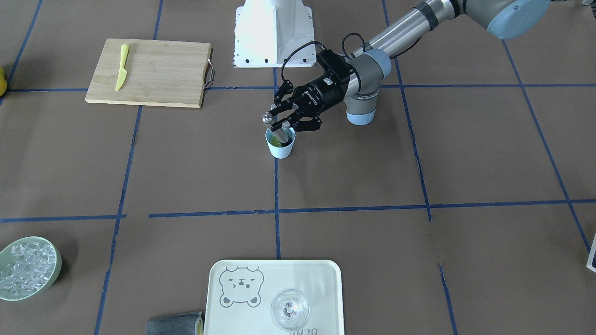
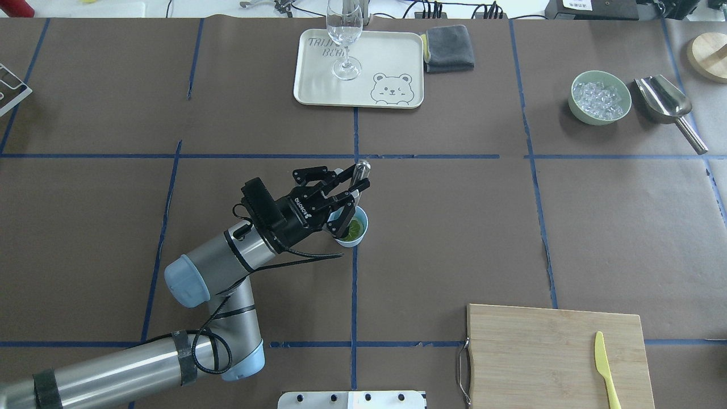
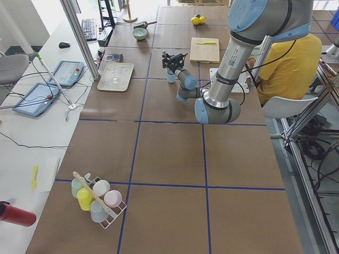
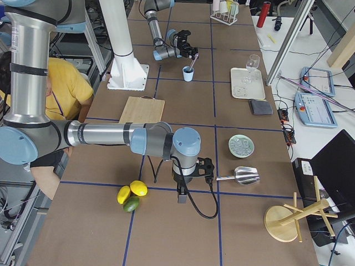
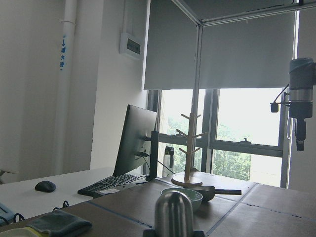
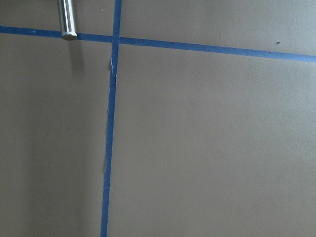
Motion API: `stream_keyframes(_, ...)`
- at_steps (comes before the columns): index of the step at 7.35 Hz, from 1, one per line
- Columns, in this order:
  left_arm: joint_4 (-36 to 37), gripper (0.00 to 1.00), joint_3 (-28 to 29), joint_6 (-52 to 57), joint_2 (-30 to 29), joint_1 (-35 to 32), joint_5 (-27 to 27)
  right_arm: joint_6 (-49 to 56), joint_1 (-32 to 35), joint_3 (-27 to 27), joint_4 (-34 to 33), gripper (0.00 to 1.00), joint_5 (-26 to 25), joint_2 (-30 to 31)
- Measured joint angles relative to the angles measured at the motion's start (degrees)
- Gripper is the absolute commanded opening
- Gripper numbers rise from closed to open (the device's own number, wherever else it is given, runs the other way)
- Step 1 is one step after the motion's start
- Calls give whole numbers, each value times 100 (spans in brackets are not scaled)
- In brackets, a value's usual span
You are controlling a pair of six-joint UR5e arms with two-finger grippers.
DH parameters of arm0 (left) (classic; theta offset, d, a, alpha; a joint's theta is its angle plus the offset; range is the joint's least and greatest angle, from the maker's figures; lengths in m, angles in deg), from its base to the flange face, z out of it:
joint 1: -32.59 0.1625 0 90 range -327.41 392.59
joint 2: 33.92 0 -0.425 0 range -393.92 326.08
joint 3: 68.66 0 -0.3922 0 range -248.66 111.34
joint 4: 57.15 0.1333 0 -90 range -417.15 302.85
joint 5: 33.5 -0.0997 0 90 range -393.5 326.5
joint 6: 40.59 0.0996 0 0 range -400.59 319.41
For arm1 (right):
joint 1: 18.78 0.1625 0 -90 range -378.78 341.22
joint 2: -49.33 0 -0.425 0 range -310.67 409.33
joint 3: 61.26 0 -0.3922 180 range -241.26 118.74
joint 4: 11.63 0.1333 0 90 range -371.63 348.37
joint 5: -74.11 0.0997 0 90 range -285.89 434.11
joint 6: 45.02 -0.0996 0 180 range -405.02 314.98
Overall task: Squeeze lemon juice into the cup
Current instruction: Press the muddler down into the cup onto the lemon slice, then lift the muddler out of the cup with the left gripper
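Observation:
The light-blue cup [image 1: 281, 145] stands near the table's middle; it also shows in the overhead view [image 2: 355, 226]. A yellow-green lemon piece [image 1: 278, 141] lies inside it, partly hidden. My left gripper [image 1: 281, 122] hovers just above the cup's rim and is shut on a metal muddler [image 1: 274, 125] that leans down into the cup. The muddler's rounded top [image 5: 174, 212] fills the bottom of the left wrist view. My right gripper [image 4: 191, 169] points down at the table far off, near a metal scoop [image 4: 241, 176]; I cannot tell whether it is open or shut.
A wooden cutting board [image 1: 149, 72] with a yellow toy knife [image 1: 122, 66] lies near the robot's base. A tray [image 1: 321, 288] holds a clear glass [image 1: 290, 308]. A green bowl of ice [image 1: 28, 267], a grey cloth [image 2: 448, 41] and whole citrus fruits [image 4: 132, 195] sit farther off.

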Motion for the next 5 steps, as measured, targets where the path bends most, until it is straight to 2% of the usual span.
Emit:
stream_keyframes(2,-5,0,-343,-6,-11,-81,-16,1,0,2,0,100,0,-4)
stream_keyframes(5,200,0,-1150,-152,15,-601,-7,1,0,4,0,100,0,-3)
